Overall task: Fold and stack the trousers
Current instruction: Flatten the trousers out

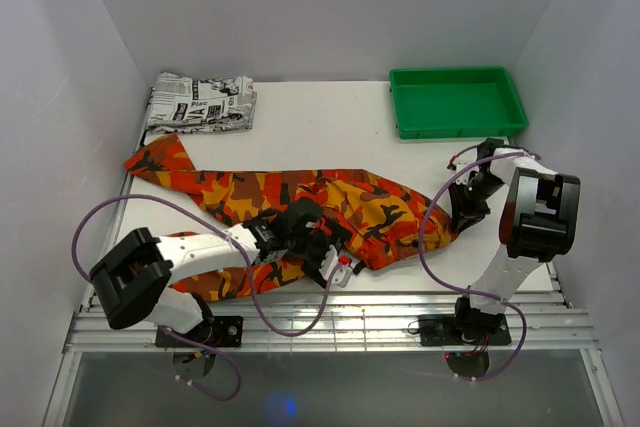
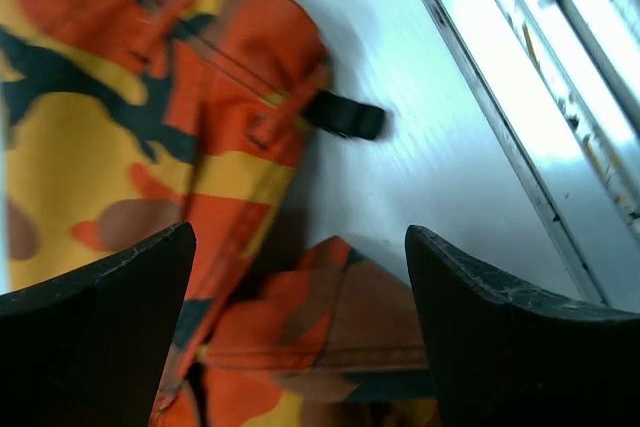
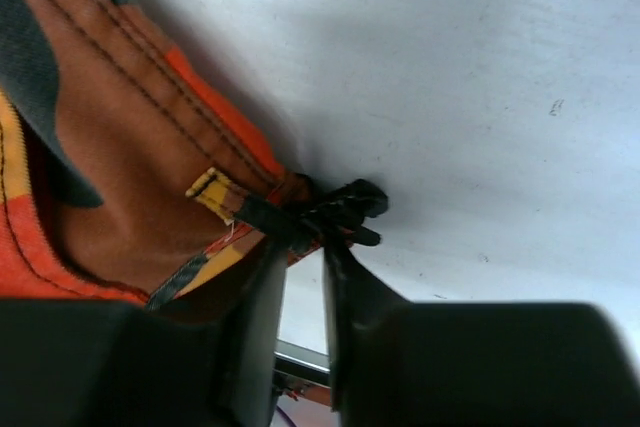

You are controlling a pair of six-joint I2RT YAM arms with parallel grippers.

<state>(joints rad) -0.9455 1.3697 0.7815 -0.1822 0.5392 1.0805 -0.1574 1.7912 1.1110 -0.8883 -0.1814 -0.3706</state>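
The trousers (image 1: pixel 300 197), in orange, red, yellow and black camouflage, lie stretched slantwise across the white table from far left to near right. My left gripper (image 1: pixel 325 252) hovers low over their near folded part. In the left wrist view it (image 2: pixel 300 237) stands open, with cloth (image 2: pixel 120 137) beneath and a black strap (image 2: pixel 345 117) at the cloth's edge. My right gripper (image 1: pixel 465 209) is at the trousers' right end. In the right wrist view its jaws (image 3: pixel 303 237) have closed to a narrow gap, pinching the seamed edge (image 3: pixel 150 117) at a black tie (image 3: pixel 345 209).
A green tray (image 1: pixel 455 102) sits at the far right. A folded black-and-white newspaper-print garment (image 1: pixel 200 102) lies at the far left. Metal rails (image 1: pixel 330 312) run along the table's near edge, close to the left gripper. White walls close in the sides.
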